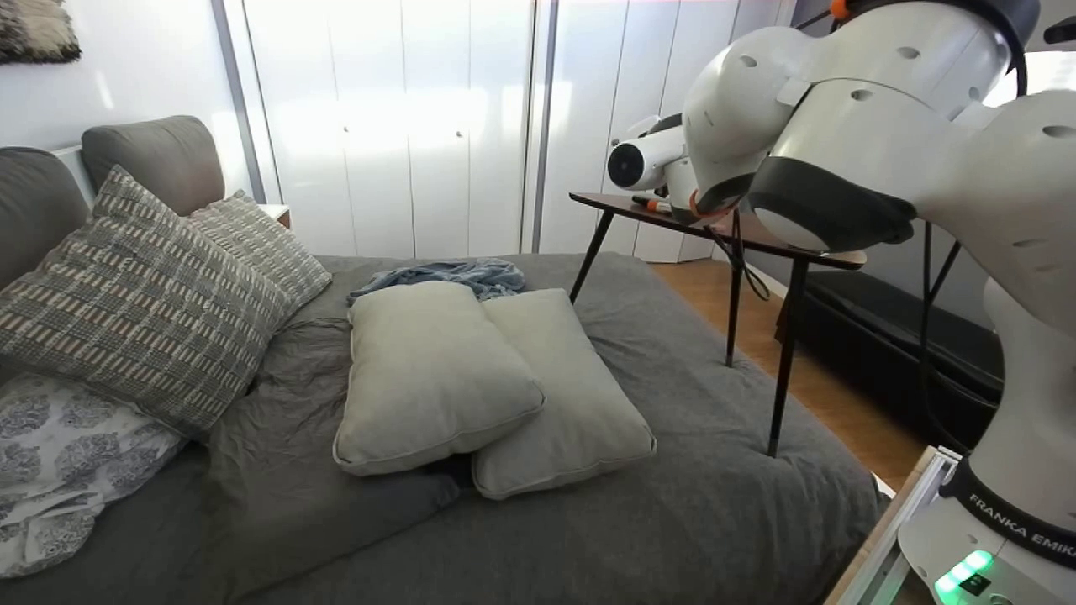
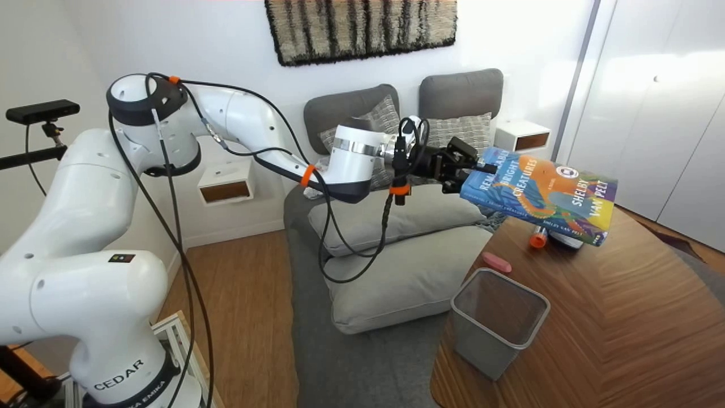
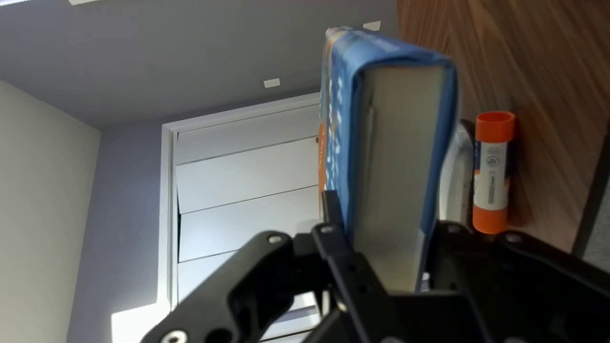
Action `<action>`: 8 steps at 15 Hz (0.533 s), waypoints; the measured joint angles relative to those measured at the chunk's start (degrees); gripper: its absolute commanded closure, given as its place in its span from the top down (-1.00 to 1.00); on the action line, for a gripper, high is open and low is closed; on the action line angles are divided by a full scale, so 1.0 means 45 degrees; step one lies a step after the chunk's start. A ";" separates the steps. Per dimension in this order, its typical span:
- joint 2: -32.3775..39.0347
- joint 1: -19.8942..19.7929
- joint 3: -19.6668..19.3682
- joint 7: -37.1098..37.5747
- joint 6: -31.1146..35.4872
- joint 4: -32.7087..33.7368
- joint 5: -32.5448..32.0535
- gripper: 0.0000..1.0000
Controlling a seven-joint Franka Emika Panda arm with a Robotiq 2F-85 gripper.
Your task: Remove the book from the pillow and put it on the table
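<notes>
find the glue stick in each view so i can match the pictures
In an exterior view: glue stick, right of centre, upper half.
In an exterior view: glue stick, right of centre, partly hidden by the book.
In the wrist view: glue stick, right part, mid-height.
Shared landmark: the table, beneath it in all three.

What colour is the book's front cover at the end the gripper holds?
Blue with white lettering; the book shows best in an exterior view.

Free table (image 2: pixel 640 323) space beside bin (image 2: pixel 481 347)
</notes>
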 measured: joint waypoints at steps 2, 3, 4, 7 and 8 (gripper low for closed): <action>-0.0010 -0.0024 0.0218 0.0003 -0.0001 -0.0009 0.0069 -0.79; -0.0010 -0.0054 0.0361 0.0002 -0.0003 -0.0010 0.0092 -0.79; -0.0005 -0.0105 0.0458 -0.0003 -0.0003 -0.0009 0.0092 -0.79; 0.0002 -0.0420 0.0364 -0.0145 -0.0008 -0.0007 0.0055 -0.79; 0.0000 -0.0582 0.0212 -0.0231 -0.0001 -0.0004 0.0015 -0.79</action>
